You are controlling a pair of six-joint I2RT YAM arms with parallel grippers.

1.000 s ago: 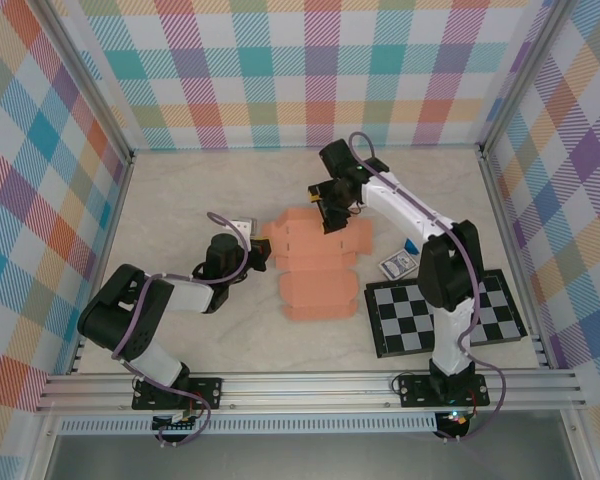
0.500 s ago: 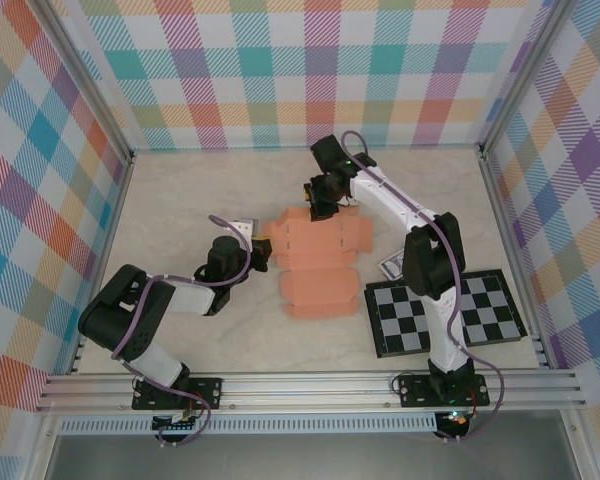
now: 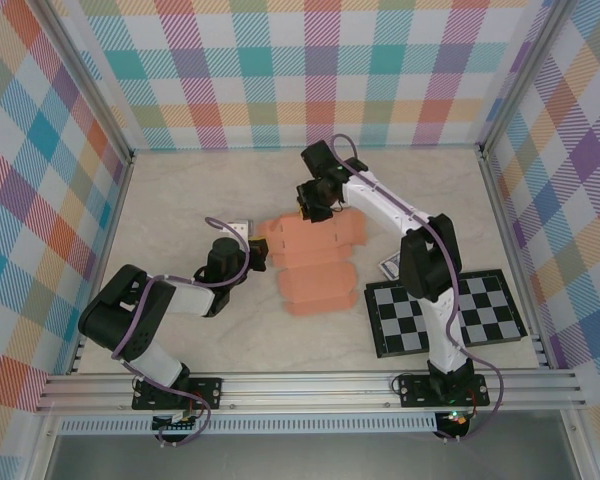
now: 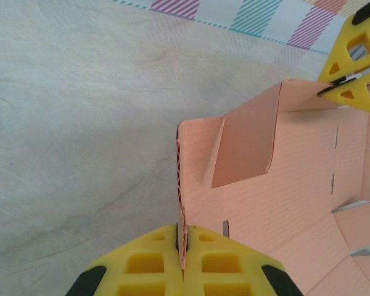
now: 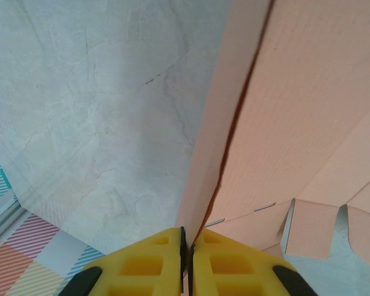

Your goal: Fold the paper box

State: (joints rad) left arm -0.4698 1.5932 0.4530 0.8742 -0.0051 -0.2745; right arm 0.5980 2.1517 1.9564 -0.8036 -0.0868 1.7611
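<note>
Because both grippers pinch thin card at its very rim, the hold is the weak point here. The paper box [image 3: 315, 262] lies as a partly raised cut-out near the middle of the table, with the checkered board [image 3: 445, 312] at its 4 o'clock. The left gripper [image 4: 182, 237] has its fingers pressed together on the corrugated edge at the box's 9 o'clock. The right gripper [image 5: 188, 237] is closed on a lifted flap at about 11 o'clock, with only a sliver of card between its fingers.

If the two arms pull apart or lift unevenly, the card could slide out of one pinch, and the panel would likely drop flat. A pull across the crease instead of along it could tear the slotted flaps or kink a panel where no fold belongs. The free half at 5 o'clock is unheld, so it may drag over the table and twist the sheet off square.
</note>
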